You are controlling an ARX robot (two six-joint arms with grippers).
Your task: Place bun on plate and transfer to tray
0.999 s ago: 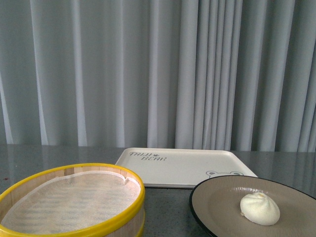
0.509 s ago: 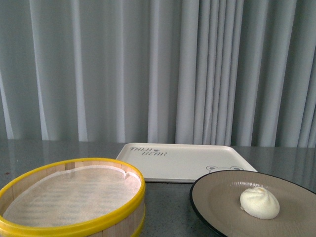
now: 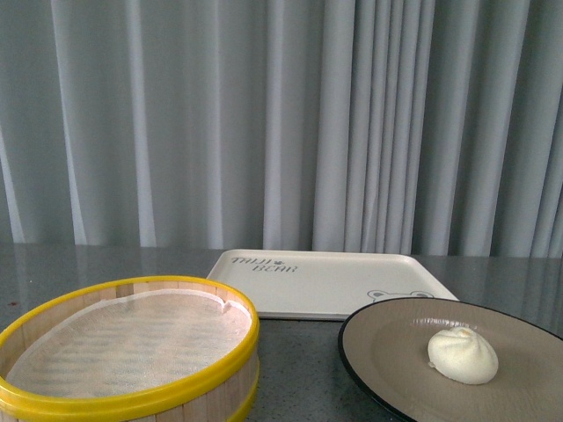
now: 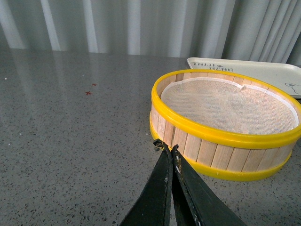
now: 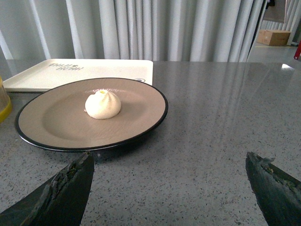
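Note:
The cream-white bun (image 3: 463, 355) (image 5: 103, 104) sits on the tan, black-rimmed plate (image 3: 387, 352) (image 5: 51, 122) at the front right of the table. Behind the plate lies the cream-white tray (image 3: 325, 283) (image 5: 42, 73) with dark lettering; nothing rests on it. My right gripper (image 5: 169, 162) is open, low over the bare table just short of the plate's near rim. My left gripper (image 4: 165, 147) is shut on nothing, its tips close to the side wall of the steamer basket. Neither arm shows in the front view.
A wooden steamer basket (image 3: 132, 347) (image 4: 225, 117) with a yellow rim and a white cloth liner stands at the front left, next to the tray. Grey curtains (image 3: 281, 123) hang behind the speckled grey table (image 4: 70, 127). A cardboard box (image 5: 275, 36) stands far off.
The front view has shifted slightly: basket, tray and plate sit a little higher in the frame than a second ago. The bun stays on the plate.

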